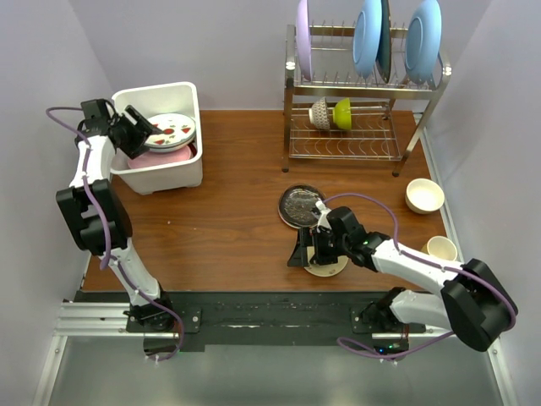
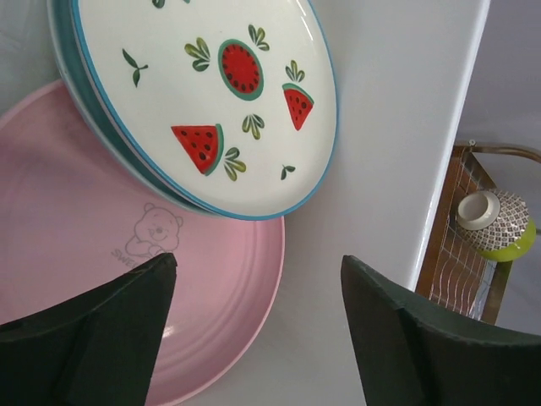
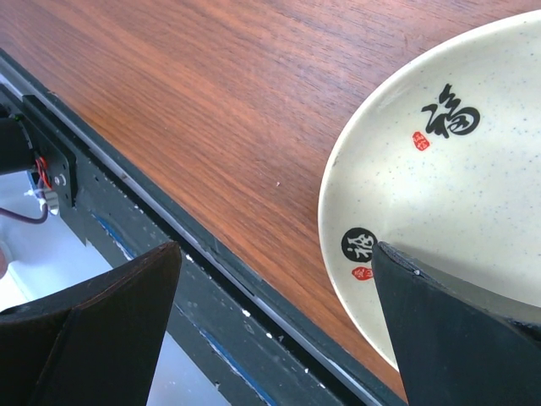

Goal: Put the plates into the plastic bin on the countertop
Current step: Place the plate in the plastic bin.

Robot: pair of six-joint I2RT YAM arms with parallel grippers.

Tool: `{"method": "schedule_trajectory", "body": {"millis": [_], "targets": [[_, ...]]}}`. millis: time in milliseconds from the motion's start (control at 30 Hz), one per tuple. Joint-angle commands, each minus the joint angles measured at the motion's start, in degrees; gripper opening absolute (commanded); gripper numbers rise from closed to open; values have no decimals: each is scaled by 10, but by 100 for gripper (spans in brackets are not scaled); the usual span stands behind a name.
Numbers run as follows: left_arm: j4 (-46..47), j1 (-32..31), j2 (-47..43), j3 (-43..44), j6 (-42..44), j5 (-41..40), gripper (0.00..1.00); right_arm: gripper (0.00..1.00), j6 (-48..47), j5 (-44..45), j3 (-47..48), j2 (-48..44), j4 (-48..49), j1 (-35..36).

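- Left gripper [image 2: 258,271] is hanging open over the white rectangular plastic bin [image 1: 161,176], holding nothing.
- White round plate with watermelon motifs [image 2: 211,93] is lying inside, overlapping a pink round plate [image 2: 84,211].
- Right gripper [image 3: 277,254] is spreading wide across the rim of the small yellowish speckled plate [image 3: 448,169], perhaps touching it, on the reddish-brown wooden countertop [image 3: 211,101].
- Dark glass round plate [image 1: 297,205] is sitting just beside.

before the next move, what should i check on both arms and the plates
1. Left gripper open, nothing held, above the plastic bin: ok.
2. Fruit plate lying inside the bin, over the pink plate: ok.
3. Right gripper open, straddling the small yellowish plate at its rim: ok.
4. Right gripper low enough to catch that rim: cannot tell.
5. Dark glass plate in the bin: not ok, it sits on the countertop.
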Motion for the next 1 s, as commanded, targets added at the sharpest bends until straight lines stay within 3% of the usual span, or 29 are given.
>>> {"method": "schedule_trajectory", "body": {"millis": [0, 467, 967], "targets": [[17, -4, -67, 11, 33, -6, 86, 99, -6, -6, 17, -18, 1, 1], [68, -27, -223, -89, 32, 49, 100, 99, 3, -5, 25, -60, -21, 1], [57, -130, -317, -134, 47, 59, 100, 99, 13, 9, 15, -111, -45, 1]]}}
